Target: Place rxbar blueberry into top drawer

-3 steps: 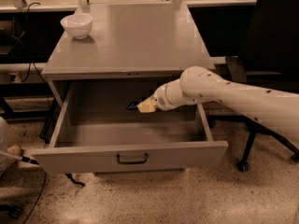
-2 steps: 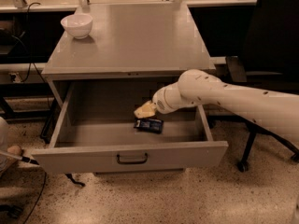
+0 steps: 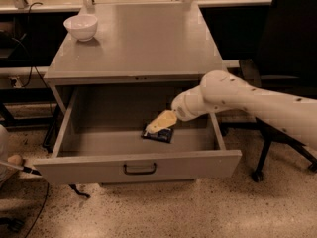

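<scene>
Speckled floor, grey cabinet [image 3: 133, 78]: inside the open top drawer [image 3: 138, 168] the gripper [image 3: 161, 121] hangs just over the rxbar blueberry [image 3: 158, 135], hiding its far edge. Whether the jaws are clenched or released cannot be told. The bar lies right of centre; a white bowl [image 3: 81, 26] sits far-left on the counter [image 3: 148, 38].

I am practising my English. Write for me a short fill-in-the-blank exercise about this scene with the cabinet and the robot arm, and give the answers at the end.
1. The rxbar blueberry lies inside the top drawer, which is pulled ____.
2. The end effector reaches down into the ____, close by the bar.
3. On the cabinet top stands one white ____.

Missing words: open; drawer; bowl.
</scene>
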`<state>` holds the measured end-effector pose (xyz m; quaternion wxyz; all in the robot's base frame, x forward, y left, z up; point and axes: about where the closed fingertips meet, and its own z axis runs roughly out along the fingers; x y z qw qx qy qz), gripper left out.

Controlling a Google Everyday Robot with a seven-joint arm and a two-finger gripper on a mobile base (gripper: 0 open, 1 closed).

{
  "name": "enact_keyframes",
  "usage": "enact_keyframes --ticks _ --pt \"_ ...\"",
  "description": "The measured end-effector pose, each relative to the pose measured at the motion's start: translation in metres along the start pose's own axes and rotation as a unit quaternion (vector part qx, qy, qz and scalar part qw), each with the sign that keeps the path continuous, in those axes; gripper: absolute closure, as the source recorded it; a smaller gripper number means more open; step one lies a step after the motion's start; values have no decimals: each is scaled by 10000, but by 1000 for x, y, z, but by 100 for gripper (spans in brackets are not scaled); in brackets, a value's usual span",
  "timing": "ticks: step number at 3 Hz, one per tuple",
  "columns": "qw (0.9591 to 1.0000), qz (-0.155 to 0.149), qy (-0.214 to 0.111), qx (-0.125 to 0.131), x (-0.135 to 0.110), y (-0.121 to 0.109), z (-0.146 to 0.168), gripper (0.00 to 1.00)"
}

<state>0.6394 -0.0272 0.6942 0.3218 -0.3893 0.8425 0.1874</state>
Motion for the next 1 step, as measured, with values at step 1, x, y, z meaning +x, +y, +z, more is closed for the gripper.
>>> enact_keyframes --ticks 1 --pt "9998 59 19 162 12 -19 -46 0"
